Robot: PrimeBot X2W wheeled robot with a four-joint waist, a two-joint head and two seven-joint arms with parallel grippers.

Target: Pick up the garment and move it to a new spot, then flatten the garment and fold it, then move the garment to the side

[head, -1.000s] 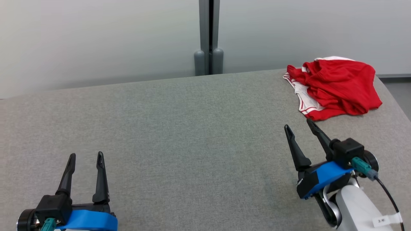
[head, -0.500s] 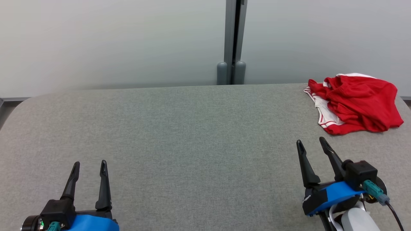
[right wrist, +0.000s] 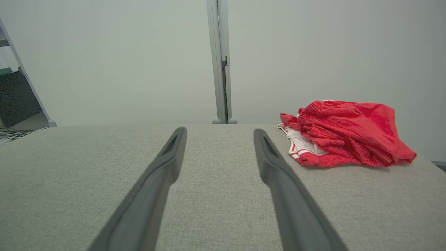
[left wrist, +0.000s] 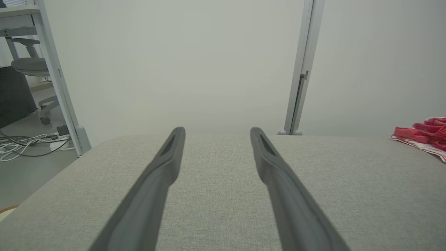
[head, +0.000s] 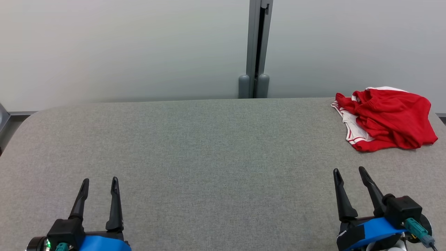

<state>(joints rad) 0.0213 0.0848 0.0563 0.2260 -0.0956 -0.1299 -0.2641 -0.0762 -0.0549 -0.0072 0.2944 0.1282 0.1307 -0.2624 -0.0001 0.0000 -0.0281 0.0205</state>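
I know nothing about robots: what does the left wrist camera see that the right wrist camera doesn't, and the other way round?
Left wrist view's extras: an office chair and loose cables on the floor, off to the side of the open left gripper.
Right wrist view's extras: the open right gripper, and the red garment as a whole crumpled heap with white striped trim.
Shared: the grey table, the upright post against the pale wall, and the garment, though the left wrist view catches just its edge.

Crumpled red-and-white garment [head: 386,118], far right
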